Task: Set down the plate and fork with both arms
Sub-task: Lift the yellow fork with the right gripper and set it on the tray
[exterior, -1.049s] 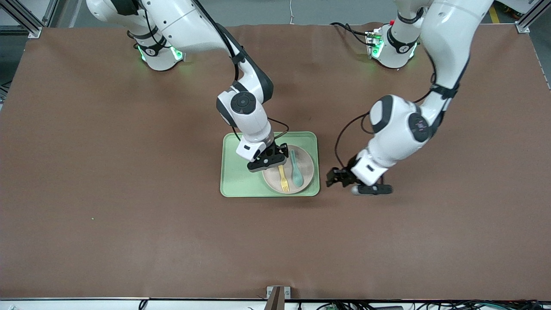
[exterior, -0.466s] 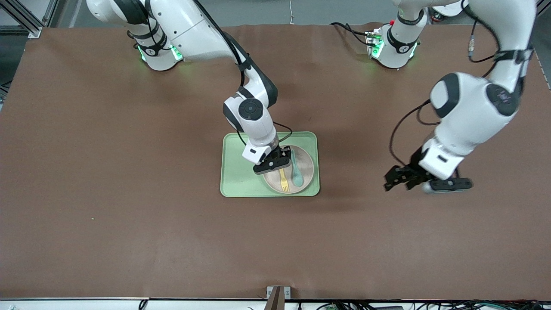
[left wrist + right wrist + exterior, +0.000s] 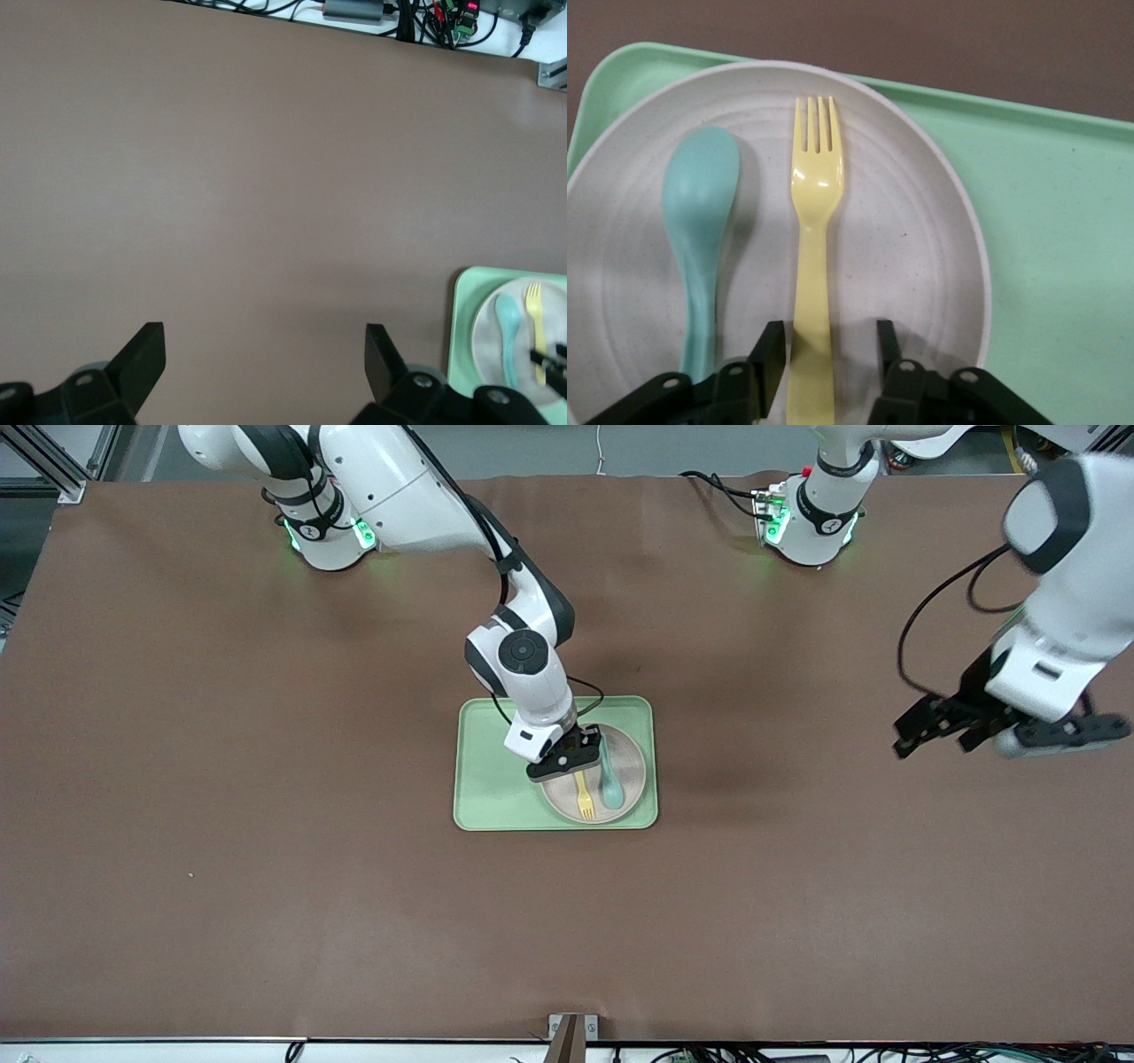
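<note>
Green tray (image 3: pixel 496 797) sits mid-bench w/ the plate (image 3: pixel 631 766) in it, at the tray end toward the left arm. On the plate: fork (image 3: pixel 585 797) and teal spoon (image 3: pixel 611 784) side by side, tines toward the front edge. Right end effector (image 3: pixel 580 760) is low over the plate – fingers (image 3: pixel 769 354) part-open, straddling the fork handle, not closed on it. Left end effector (image 3: pixel 930 728) spread wide, holding nothing, over bare bench near the left-arm edge – it has swung out there from beside the tray since 1 s ago.
</note>
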You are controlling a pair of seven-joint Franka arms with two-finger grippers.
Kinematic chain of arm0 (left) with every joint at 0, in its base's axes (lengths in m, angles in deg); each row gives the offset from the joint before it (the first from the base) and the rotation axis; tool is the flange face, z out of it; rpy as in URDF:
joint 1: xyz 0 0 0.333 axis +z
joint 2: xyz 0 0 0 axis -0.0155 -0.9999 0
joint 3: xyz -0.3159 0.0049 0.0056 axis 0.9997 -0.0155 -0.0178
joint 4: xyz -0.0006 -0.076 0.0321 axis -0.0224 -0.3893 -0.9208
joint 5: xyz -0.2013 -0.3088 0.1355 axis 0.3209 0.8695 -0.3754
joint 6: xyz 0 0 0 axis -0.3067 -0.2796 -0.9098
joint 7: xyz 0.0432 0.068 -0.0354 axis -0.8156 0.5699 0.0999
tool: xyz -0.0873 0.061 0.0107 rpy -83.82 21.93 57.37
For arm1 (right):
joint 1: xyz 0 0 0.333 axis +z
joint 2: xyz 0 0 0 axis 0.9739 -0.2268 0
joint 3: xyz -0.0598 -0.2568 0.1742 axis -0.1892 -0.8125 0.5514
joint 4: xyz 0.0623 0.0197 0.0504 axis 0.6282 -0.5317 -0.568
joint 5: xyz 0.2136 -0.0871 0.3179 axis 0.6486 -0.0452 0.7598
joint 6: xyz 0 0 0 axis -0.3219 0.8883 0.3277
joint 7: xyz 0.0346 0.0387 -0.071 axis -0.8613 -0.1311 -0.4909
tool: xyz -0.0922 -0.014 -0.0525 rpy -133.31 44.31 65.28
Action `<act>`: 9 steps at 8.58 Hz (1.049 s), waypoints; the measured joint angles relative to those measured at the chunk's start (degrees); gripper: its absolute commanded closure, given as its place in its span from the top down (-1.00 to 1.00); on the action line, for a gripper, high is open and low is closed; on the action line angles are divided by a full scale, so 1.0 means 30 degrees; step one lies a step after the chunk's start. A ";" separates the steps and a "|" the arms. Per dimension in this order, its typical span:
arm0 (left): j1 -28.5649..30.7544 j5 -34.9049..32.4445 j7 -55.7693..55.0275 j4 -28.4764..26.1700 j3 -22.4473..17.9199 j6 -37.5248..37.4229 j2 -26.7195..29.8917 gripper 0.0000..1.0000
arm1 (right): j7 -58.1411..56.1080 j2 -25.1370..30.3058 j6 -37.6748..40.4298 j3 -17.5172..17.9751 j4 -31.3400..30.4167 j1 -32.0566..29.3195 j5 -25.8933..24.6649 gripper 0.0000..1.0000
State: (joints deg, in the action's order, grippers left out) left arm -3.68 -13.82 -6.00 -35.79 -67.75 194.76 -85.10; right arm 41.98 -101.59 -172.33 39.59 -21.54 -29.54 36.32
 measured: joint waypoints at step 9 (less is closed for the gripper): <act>0.0119 -0.1447 0.3142 0.5050 -0.0433 -0.5348 -0.0995 0.99 | 0.3685 0.2855 0.6120 -0.0262 0.0623 -0.0368 0.0677 -0.98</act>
State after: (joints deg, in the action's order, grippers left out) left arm -3.33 -18.16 3.43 -20.64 -69.05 178.72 -88.09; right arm 53.04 -93.02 -153.97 38.81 -19.67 -30.64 38.35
